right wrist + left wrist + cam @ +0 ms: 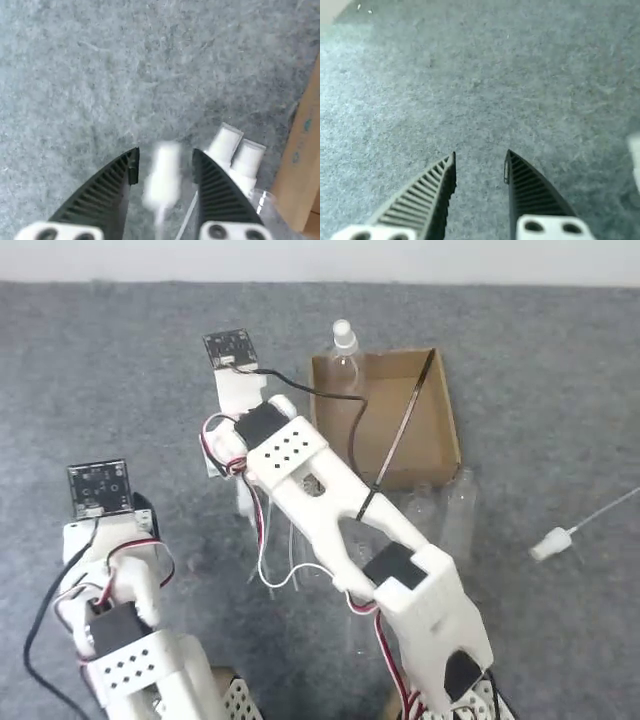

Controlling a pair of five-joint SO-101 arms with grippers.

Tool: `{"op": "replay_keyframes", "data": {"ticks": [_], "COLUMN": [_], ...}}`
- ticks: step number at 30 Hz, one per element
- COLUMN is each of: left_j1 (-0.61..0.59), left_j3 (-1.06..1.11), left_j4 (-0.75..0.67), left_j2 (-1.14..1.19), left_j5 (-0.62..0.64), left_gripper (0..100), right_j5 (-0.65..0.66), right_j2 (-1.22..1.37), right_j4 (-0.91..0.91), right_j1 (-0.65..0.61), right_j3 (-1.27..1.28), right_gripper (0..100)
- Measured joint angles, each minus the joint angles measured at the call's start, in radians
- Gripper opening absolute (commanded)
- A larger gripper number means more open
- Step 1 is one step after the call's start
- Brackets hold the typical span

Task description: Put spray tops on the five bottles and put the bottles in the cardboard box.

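My right gripper (165, 156) is open just above the grey carpet, with a white spray top (162, 175) standing between its fingers and a gap on each side. Just beyond it stands a clear bottle wearing a spray top (235, 150), against the cardboard box (300, 150). In the high view that capped bottle (345, 345) is at the far left corner of the box (450, 430); I cannot tell whether it is inside. Two bare clear bottles (458, 508) lie by the box's near side. My left gripper (480, 161) is open over bare carpet, holding nothing.
A loose spray top with a long thin tube (555, 540) lies on the carpet to the right of the box. Thin tubes and cables (275, 565) lie under the right arm (340, 500). The left arm (110, 570) stands at the near left.
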Motion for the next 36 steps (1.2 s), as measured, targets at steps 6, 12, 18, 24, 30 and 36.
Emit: {"op": "replay_keyframes", "data": {"ticks": [6,12,18,24,30,36], "left_j1": [0.0,-0.002,0.002,0.051,0.055,0.055], "left_j3": [0.006,0.023,0.021,-0.04,-0.069,-0.069], "left_j4": [0.0,0.0,0.043,0.176,0.233,0.236], "left_j2": [0.0,-0.003,-0.003,-0.003,-0.003,-0.003], "left_j5": [0.0,0.0,0.0,0.0,-0.031,-0.031], "left_gripper": [14,14,14,14,15,15], "right_j5": [-0.002,0.141,0.377,0.52,0.761,1.209], "right_j2": [0.023,0.023,-0.051,-0.229,-0.54,-0.697], "right_j4": [0.005,0.196,0.494,0.514,0.514,0.502], "right_j1": [0.0,0.061,0.164,0.358,0.657,1.071], "right_j3": [-0.008,-0.078,-0.173,-0.101,0.213,0.456], "right_gripper": [16.9,26.1,25.7,25.7,25.8,25.8]}}
